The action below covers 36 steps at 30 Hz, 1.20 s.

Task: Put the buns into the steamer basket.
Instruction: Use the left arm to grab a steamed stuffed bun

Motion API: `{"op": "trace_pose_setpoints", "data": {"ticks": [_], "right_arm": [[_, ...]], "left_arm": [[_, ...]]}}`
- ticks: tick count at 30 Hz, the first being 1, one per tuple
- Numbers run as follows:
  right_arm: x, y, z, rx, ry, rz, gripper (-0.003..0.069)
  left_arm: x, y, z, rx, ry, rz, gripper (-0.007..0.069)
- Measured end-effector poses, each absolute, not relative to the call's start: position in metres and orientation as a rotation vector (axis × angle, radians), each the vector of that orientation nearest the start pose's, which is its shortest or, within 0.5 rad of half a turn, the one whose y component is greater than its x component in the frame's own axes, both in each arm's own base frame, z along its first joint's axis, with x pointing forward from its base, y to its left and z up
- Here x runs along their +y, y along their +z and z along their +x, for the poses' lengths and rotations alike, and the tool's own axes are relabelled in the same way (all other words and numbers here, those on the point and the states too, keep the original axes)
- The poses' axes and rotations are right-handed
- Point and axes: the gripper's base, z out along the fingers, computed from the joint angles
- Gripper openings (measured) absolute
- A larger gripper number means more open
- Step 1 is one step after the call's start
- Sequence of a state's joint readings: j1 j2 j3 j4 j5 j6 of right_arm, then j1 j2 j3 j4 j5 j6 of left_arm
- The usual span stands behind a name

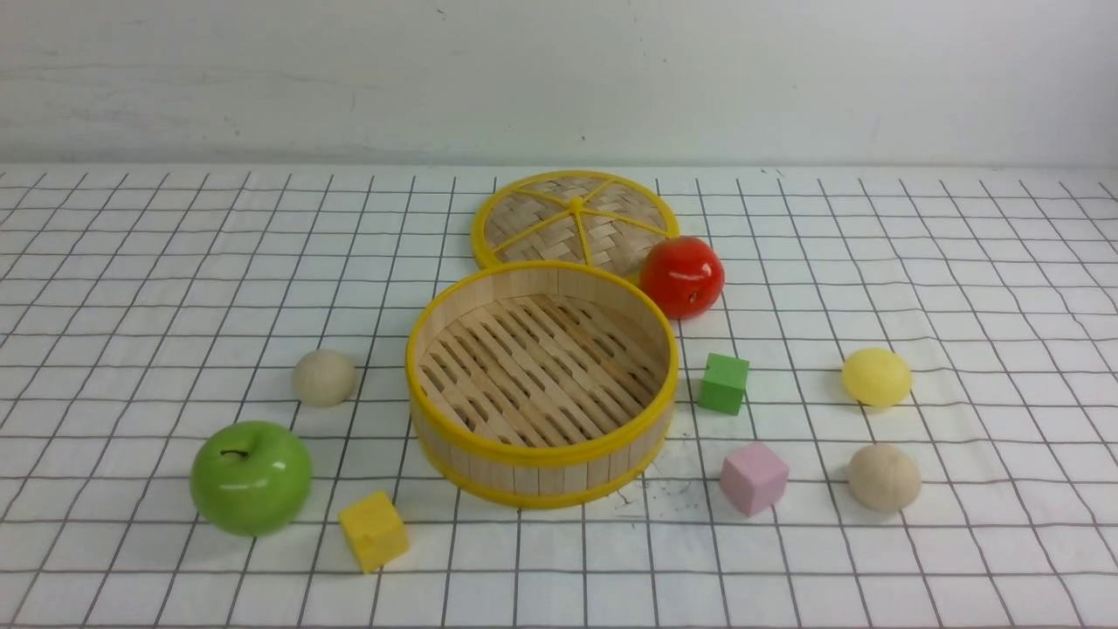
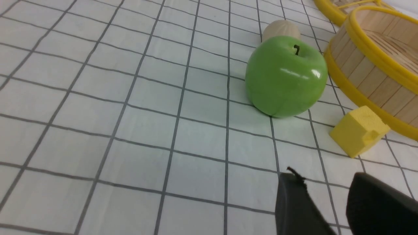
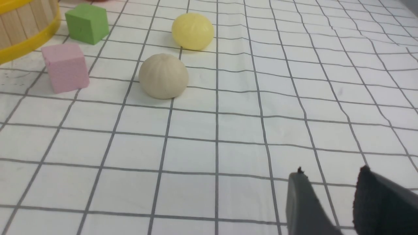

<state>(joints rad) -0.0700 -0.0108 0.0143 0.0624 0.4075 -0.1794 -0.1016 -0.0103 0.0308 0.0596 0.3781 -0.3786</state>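
Released and empty: left claw, right claw. The glossy green apple sits near the beige domed bun; a bump could roll it.

Three buns, three cubes, two apples, one basket, one lid

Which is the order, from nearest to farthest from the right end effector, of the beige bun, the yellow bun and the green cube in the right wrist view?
1. Beige bun, nearest the right end effector.
2. Yellow bun, just beyond it.
3. Green cube, farthest, beside the steamer basket.
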Motion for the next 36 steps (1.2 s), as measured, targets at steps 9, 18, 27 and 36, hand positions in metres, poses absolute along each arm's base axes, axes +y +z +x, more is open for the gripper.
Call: {"op": "trace_pose_setpoints", "data": {"ticks": [9, 18, 27, 36], "right_arm": [[-0.0014, 0.1725, 0.0515, 1.894, -0.108, -0.066, 0.0241], [-0.0014, 0.1725, 0.0515, 1.894, -0.108, -0.066, 0.0241], [-0.0014, 0.1725, 0.0515, 1.894, -0.108, -0.066, 0.0241], [-0.0014, 0.1725, 0.0515, 1.894, -0.108, -0.066, 0.0241]], "left_arm": [[-0.0033, 0.1695, 0.0525, 1.877, -0.27, -0.224, 0.0238], [-0.0033, 0.1695, 0.0525, 1.877, -0.27, -0.224, 0.0238], [-0.0033, 0.1695, 0.0525, 1.877, -0.27, -0.224, 0.0238], [-0.0033, 0.1778, 0.0547, 1.784, -0.26, -0.189, 0.0238]]}}
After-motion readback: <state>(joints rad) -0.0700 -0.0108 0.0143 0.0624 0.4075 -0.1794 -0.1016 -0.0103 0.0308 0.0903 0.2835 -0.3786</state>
